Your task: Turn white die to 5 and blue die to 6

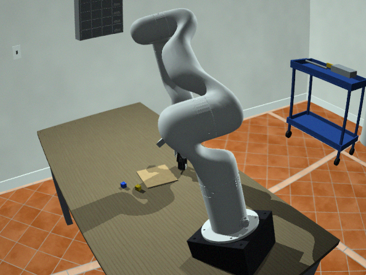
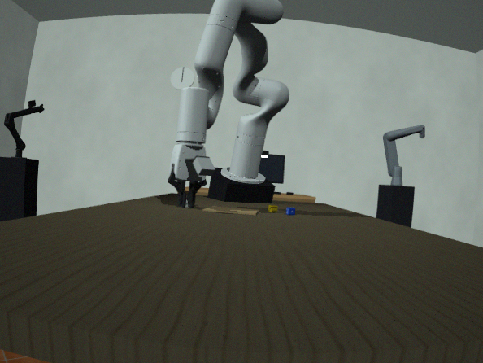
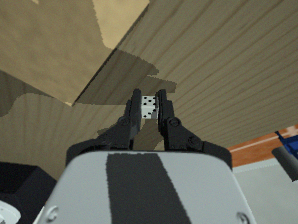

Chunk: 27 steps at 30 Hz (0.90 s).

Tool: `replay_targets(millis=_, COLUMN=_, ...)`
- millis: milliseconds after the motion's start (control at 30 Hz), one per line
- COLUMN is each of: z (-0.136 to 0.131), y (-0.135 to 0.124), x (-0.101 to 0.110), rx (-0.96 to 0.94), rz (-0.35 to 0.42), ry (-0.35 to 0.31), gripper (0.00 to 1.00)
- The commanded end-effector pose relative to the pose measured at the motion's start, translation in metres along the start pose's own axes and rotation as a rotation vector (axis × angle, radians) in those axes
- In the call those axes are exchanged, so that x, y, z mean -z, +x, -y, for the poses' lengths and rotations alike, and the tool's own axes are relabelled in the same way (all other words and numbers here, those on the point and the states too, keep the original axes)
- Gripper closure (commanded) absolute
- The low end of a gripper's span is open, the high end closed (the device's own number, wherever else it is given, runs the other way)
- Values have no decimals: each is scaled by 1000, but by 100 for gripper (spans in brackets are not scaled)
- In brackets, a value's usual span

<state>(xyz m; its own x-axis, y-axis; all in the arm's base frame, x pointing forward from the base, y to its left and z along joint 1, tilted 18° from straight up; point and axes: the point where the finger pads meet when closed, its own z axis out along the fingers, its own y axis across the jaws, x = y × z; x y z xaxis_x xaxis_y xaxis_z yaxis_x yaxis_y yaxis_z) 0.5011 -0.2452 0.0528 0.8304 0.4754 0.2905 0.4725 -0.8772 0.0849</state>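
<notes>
The arm [image 1: 197,123] is a chain of thick, rounded links in a smooth pale grey, with faint dotted seams where the segments join. Its foot flares into a white round flange [image 1: 254,223] dotted with small dark bolt holes, seated on a black block pedestal [image 1: 267,237]. The wrist ends in a plain cylinder above a light grey housing, and a small grey box (boxy, angled) juts from its side. The gripper [image 3: 148,111] has black, jointed fingers — linkage pivots visible — below a grey body crossed by one broad dark stripe, with screws at its corners.
</notes>
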Motion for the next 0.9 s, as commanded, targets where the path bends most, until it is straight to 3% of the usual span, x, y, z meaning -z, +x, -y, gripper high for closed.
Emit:
replay_targets(millis=0, z=-1, y=0, x=0, rx=0, rz=-1, ry=-1, gripper=85)
replay_targets(millis=333, z=-1, y=0, x=7, rx=0, rz=-1, ry=-1, gripper=85)
replay_targets(millis=867, z=-1, y=0, x=87, rx=0, rz=-1, ry=-1, gripper=85)
